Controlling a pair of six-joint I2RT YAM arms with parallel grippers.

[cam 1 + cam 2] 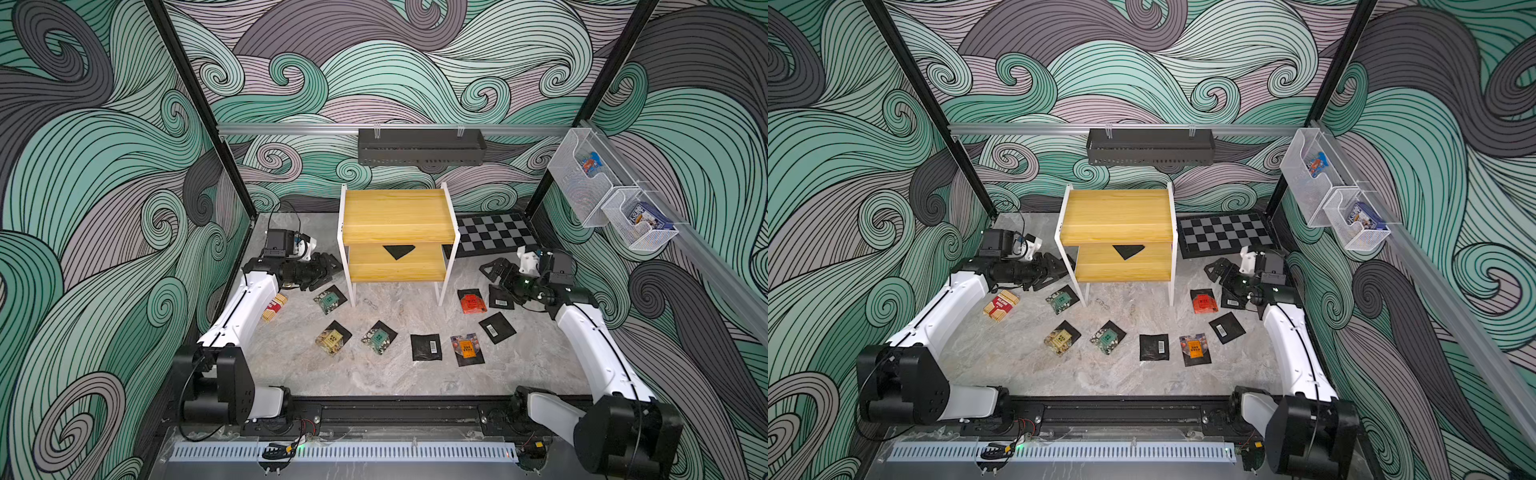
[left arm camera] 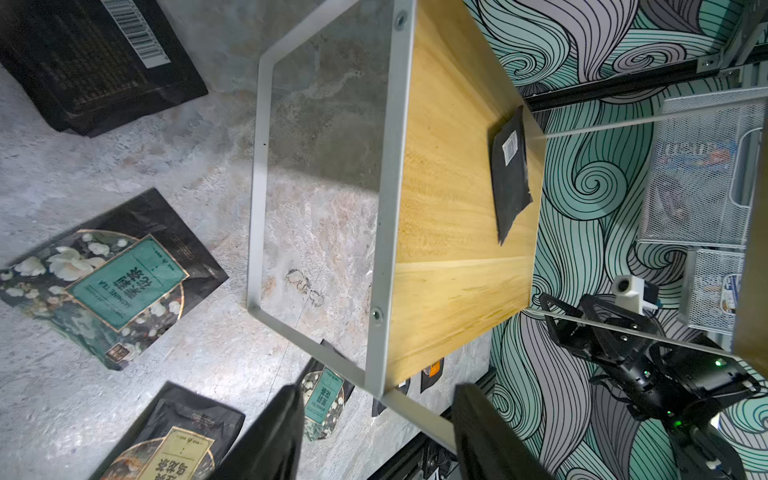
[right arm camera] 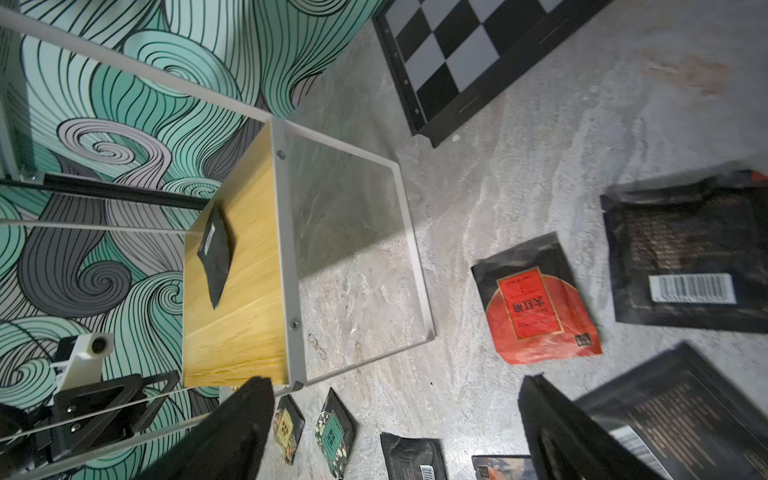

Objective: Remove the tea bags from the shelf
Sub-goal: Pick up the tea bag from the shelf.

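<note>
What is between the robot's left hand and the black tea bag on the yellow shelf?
In the left wrist view, only the thin white metal shelf frame and a bare stretch of yellow wooden shelf board.

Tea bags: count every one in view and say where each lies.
10. One black bag lies on the shelf's lower board. Nine on the table: two teal, one yellow, one orange, one red, four black. Others may hide under arms.
</note>
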